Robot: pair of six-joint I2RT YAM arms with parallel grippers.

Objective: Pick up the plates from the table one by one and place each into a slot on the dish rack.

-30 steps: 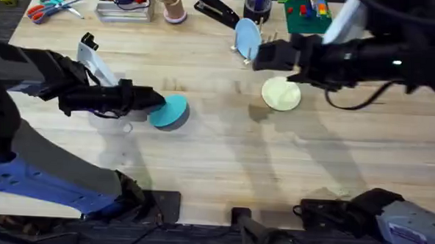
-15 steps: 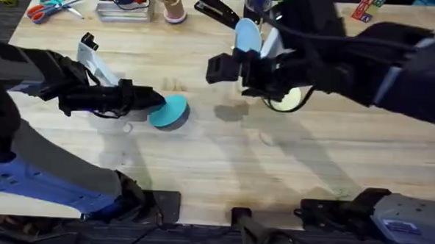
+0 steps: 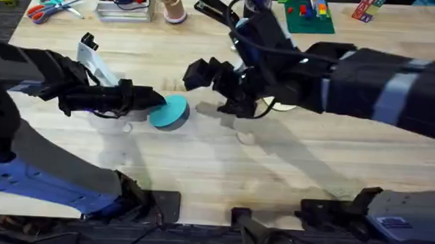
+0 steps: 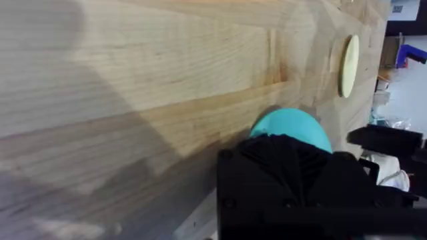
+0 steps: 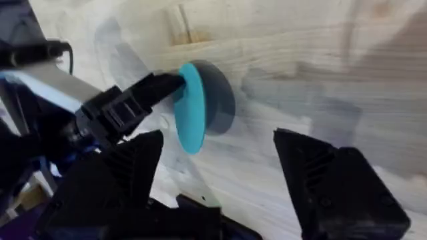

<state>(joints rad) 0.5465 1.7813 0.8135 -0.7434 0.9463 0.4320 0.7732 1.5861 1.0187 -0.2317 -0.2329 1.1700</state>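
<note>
left gripper (image 3: 154, 101): clamped on the teal plate (image 3: 169, 111), tipped on edge near table (image 3: 201, 165) middle, probably for a handoff
right gripper (image 5: 217, 167): wide open, aimed at it
cream plate (image 4: 347, 65): flat, farther back

Left arm (image 3: 50, 81): black links, a white panel near the wrist, blue shell at the base.
Right arm (image 3: 366, 77): black links, grey band, black cable looped along it; grey-white shell at the base.
Right fingers (image 5: 333, 183): black, blocky, matte.
</note>
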